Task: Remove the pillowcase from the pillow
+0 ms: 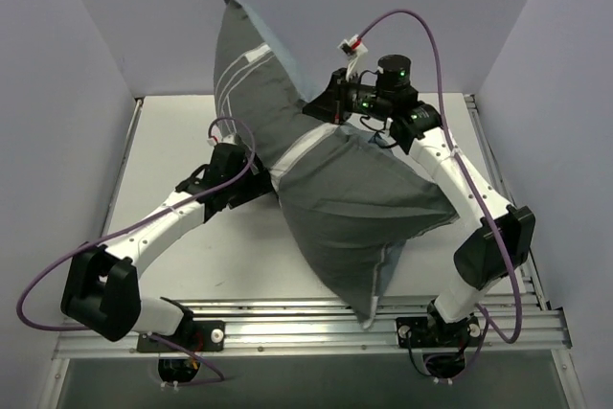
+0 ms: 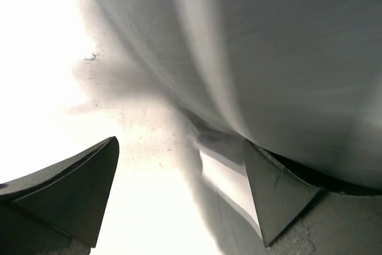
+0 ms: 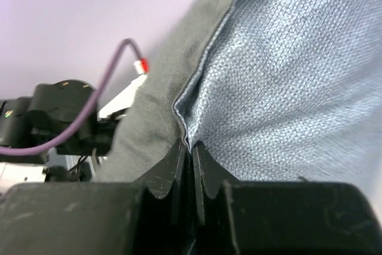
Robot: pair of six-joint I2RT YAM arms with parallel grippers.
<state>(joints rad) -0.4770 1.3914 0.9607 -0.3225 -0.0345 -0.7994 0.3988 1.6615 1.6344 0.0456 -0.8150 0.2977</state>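
Note:
The pillowcase point(image 1: 354, 208), dark grey with white stripes, hangs bulging over the middle of the table, one corner peaking high at the back left. A light blue side shows along its edges. No bare part of the pillow shows in any view. My right gripper point(image 1: 323, 108) is shut on the pillowcase's seam point(image 3: 190, 141), where grey cloth point(image 3: 155, 111) meets blue cloth point(image 3: 286, 88). My left gripper point(image 1: 261, 177) sits at the case's left flank, partly under it. In the left wrist view this gripper point(image 2: 179, 192) is open, with pillowcase fabric point(image 2: 286, 58) draped over its right finger point(image 2: 274, 195).
The white table point(image 1: 182, 131) lies below, closed in by pale walls at left, back and right. A slotted metal rail point(image 1: 287, 318) runs along the near edge between the arm bases. The left arm point(image 3: 54, 117) shows in the right wrist view, beside the grey cloth.

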